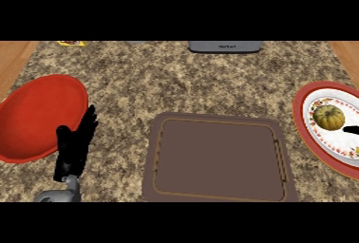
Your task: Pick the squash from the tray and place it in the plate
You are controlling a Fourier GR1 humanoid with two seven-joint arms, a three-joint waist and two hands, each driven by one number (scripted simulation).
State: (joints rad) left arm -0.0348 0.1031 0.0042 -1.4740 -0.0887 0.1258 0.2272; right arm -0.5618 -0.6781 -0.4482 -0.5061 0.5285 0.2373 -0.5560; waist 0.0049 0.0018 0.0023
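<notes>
One brown tray (216,159) nearest, bare. Left hand (76,144) resting at lower left beside red plate (38,116), fingers straight, holding nothing. Farther right, squash (328,117) already sitting in patterned plate (306,124), presumably set down there. Right hand (351,129) just beside squash, only dark fingertips visible at the edge; curl impossible to judge.

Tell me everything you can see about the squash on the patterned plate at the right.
The small round yellow-green squash is ribbed with darker vertical grooves, shaded orange-brown towards its lower edge, and looks whole. It sits on the white centre of the red-rimmed floral patterned plate at the view's right edge, away from the brown rectangular tray. Black fingers of the right robot hand come in from the right edge just below it; whether they touch the squash cannot be told.
</notes>
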